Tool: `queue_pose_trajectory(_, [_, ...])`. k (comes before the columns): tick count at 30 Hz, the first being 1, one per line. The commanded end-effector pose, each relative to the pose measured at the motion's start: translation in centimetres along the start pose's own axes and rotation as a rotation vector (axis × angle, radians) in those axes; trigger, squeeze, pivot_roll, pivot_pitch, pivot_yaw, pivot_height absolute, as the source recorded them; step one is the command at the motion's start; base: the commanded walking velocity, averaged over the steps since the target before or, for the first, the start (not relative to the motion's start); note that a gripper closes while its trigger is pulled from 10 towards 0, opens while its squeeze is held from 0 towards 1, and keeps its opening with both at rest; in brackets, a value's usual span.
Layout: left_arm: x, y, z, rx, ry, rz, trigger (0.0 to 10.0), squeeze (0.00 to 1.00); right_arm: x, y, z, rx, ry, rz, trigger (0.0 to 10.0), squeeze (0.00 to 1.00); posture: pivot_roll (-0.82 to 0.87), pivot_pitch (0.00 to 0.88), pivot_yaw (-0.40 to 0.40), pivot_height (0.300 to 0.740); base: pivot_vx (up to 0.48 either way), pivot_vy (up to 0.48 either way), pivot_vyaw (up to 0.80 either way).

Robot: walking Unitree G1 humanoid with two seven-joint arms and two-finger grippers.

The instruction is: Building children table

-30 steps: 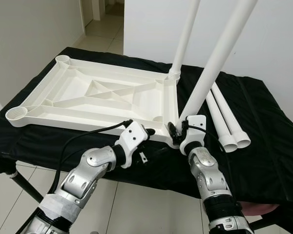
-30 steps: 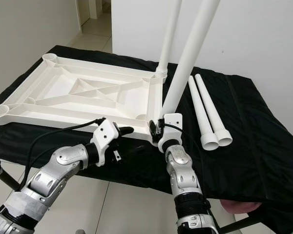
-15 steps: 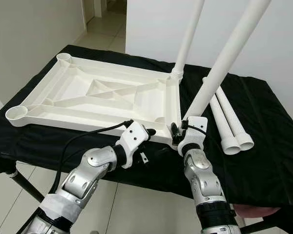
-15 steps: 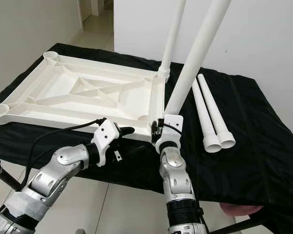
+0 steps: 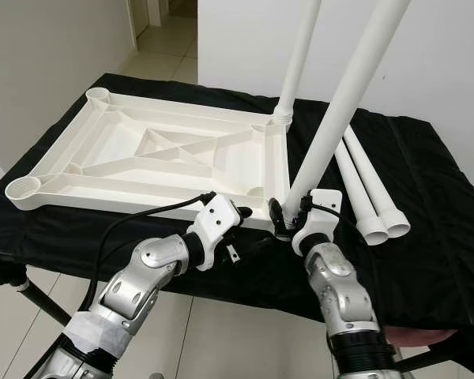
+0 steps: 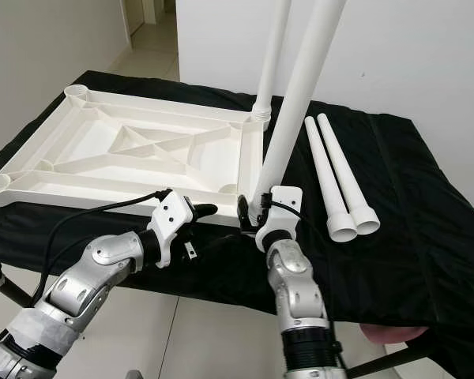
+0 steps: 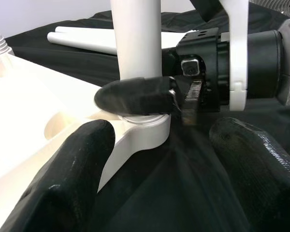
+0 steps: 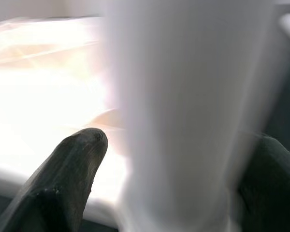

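My right gripper jaws are open around the near table leg at its base, lower centre, seated in the tabletop corner socket. My left gripper jaws are spread, holding nothing, just beside that corner. Left wrist view shows the leg's socket; right wrist view is blurred. Two spare legs lie centre right on the counter.

Surface: table under black cloth
On it: white upturned tabletop; two loose white legs, side by side
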State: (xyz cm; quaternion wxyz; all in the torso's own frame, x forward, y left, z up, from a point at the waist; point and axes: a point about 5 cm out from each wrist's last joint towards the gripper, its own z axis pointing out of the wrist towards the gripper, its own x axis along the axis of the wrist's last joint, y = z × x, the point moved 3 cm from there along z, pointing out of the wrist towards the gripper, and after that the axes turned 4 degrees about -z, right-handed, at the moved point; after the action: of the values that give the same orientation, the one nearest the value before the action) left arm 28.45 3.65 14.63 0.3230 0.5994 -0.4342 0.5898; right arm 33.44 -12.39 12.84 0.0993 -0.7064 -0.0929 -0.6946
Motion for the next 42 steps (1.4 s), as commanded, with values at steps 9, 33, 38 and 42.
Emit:
queue_pose_trajectory(9, [0.3, 0.9, 0.1, -0.103, -0.008, 0.008, 10.0, 0.0, 0.6, 1.7, 1.4, 0.334, 0.016, -0.175, 10.0, 0.0, -0.04, 0.0, -0.038, 0.74, 0.0, 0.0, 0.0])
queue_pose_trajectory(33, [0.5, 0.9, -0.3, -0.095, -0.012, 0.008, 10.0, 0.0, -2.6, 1.5, 2.8, 0.449, -0.102, -0.15, 0.0, 0.0, -0.01, 0.0, -0.044, 0.74, 0.0, 0.0, 0.0])
queue_pose_trajectory(38, [0.4, 1.0, -0.3, -0.094, -0.012, 0.006, 10.0, 0.0, -3.4, 2.0, 3.0, 0.351, -0.137, -0.145, 0.0, 0.0, -0.01, 0.0, -0.051, 0.74, 0.0, 0.0, 0.0])
queue_pose_trajectory(42, [0.3, 1.3, -0.1, -0.099, -0.009, 0.002, 10.0, 0.0, -4.1, 1.4, 3.1, 0.185, -0.151, -0.057, 0.0, 0.0, -0.02, 0.0, -0.054, 0.74, 0.0, 0.0, 0.0])
